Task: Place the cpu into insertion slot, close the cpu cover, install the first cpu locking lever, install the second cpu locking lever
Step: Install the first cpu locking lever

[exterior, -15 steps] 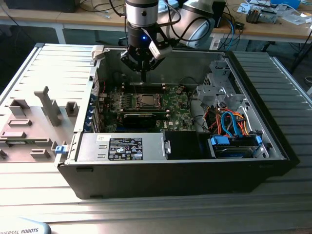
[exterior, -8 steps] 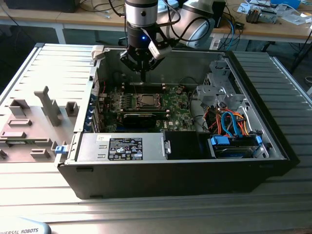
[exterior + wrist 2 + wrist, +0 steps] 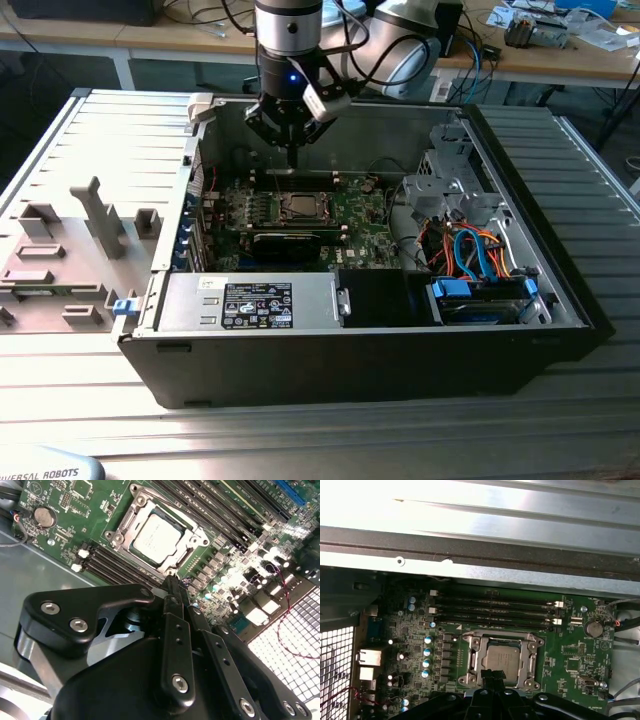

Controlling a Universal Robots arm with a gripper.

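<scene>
The cpu (image 3: 159, 539) sits in the insertion slot (image 3: 470, 656) with the cpu cover (image 3: 189, 550) shut down around it, just below the gripper (image 3: 172, 582). The gripper's fingers are pressed together, holding nothing.

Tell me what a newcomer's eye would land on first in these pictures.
First, the black gripper, hanging inside the open computer case over the far edge of the green motherboard; its fingers look closed together. Next, the silver cpu lying in the insertion slot mid-board, with the metal cpu cover closed around it in both wrist views. On the exterior view's right, orange and blue cables stand out.
</scene>
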